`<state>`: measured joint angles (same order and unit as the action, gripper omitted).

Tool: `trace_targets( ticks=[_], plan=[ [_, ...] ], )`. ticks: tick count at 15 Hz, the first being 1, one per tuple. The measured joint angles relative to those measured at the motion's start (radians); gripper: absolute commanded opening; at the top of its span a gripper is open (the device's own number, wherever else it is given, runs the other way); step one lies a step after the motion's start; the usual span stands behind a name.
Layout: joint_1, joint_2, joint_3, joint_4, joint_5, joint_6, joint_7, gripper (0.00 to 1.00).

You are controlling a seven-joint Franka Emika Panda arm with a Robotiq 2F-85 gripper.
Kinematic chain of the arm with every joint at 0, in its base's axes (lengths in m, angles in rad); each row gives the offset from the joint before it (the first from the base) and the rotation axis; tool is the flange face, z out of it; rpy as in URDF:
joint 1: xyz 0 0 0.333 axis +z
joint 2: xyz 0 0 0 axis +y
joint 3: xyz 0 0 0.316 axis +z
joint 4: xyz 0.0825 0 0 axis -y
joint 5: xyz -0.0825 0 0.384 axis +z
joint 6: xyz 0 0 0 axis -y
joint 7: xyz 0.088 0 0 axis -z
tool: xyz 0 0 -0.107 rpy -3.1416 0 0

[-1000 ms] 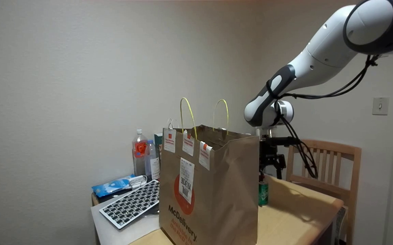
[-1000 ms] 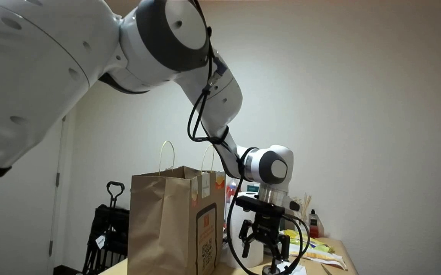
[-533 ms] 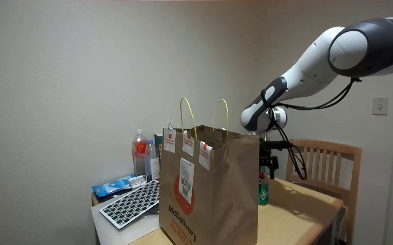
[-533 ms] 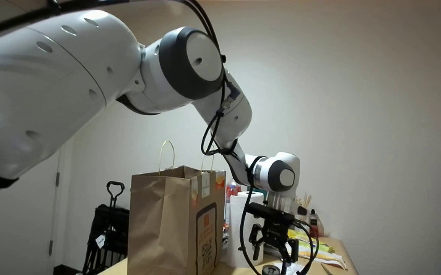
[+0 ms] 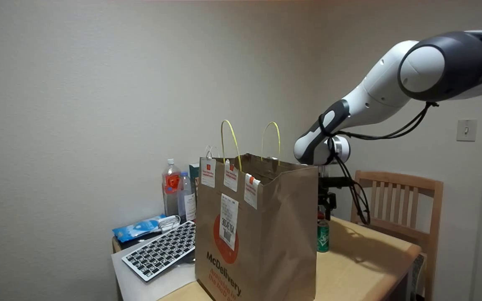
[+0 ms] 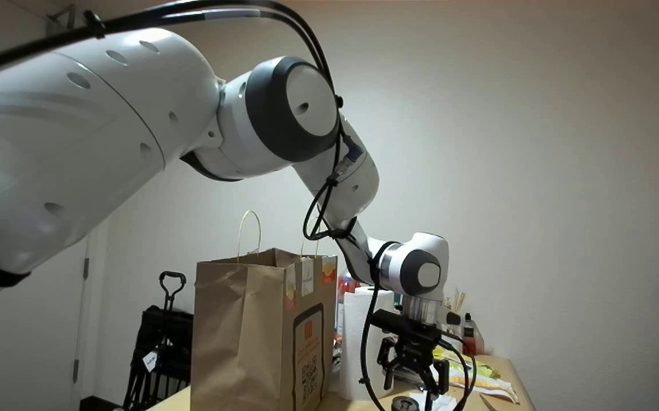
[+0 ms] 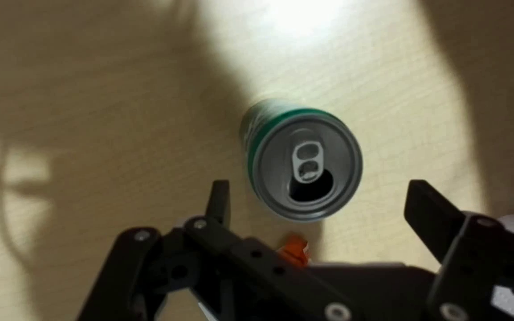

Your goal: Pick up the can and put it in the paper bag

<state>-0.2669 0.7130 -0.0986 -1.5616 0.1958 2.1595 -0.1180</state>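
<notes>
Black fingers [image 7: 433,218] hang wide apart over the pale desk [image 7: 399,89], gripping nothing, as the green can [image 7: 300,162] stands upright below. In the wrist view the can falls within the gap from side to side, closer to the finger at that picture's left; it also appears past the fingers toward the top, though how much of that is depth cannot be told. Its long axis is vertical, so the pick-up looks set to call for a small centring shift, then a straight descent before closing. The tab [image 7: 308,159] and open mouth [image 7: 314,189] suggest a light, easily dented shell. In an exterior view, pale markings on its green side are too small to read.

Near the can and far taller stands the open brown bag [image 5: 257,228], printed "McDelivery" above an orange line beginning "Available in". Red-marked stickers [image 5: 251,192] run along its rim over a white label [image 5: 228,221], their fine type illegible; in an exterior view, a QR code [image 6: 309,379] shows on another face. Farther off, a bottle [image 5: 171,186] carries a red band, wording indistinct.
</notes>
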Motion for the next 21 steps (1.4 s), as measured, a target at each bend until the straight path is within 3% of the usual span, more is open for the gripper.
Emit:
trace_targets(
  ticks=[7,21],
  plan=[
    [0.002,0.062,-0.007,0.026,-0.027,0.025,0.036,1.00],
    [-0.001,0.031,0.014,-0.024,-0.025,0.018,0.040,1.00]
  ],
)
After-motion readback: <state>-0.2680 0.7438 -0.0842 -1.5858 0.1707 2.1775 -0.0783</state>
